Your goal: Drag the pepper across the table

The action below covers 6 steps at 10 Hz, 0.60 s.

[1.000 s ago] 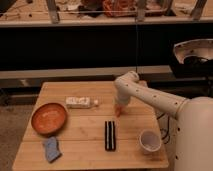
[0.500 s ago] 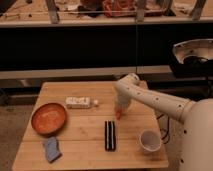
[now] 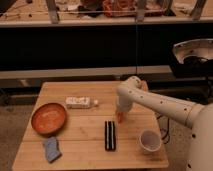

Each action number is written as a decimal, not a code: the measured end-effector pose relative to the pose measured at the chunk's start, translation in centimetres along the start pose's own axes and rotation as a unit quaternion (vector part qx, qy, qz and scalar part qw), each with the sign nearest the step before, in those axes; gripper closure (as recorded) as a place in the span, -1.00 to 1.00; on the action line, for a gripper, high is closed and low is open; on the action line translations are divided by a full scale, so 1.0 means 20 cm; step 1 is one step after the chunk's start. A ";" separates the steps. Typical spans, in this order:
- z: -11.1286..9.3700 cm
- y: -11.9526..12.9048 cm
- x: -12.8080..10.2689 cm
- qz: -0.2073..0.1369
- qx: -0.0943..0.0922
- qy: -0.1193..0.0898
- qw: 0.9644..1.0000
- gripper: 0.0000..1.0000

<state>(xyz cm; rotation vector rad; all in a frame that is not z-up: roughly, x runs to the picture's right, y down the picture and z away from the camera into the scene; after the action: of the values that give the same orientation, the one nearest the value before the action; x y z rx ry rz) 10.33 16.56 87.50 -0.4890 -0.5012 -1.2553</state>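
Matt planked wooden table (image 3: pixel 85 140); smooth white gripper (image 3: pixel 120 118) down at its middle.

Orange pepper (image 3: pixel 119 118) beneath white claw (image 3: pixel 120 114), light wooden table (image 3: pixel 85 145).

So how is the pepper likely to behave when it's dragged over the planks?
The pepper looks small and slender, so probably light and easy to slide. Its tapered shape may make it roll or pivot on the table. The gripper sits directly over it, likely limiting that.
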 end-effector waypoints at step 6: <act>0.00 0.17 -0.08 0.006 0.006 -0.001 1.000 0.98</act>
<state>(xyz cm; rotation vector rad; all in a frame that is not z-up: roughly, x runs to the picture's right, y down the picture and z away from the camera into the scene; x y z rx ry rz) 13.31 18.62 86.31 -0.4835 -0.5069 -1.2393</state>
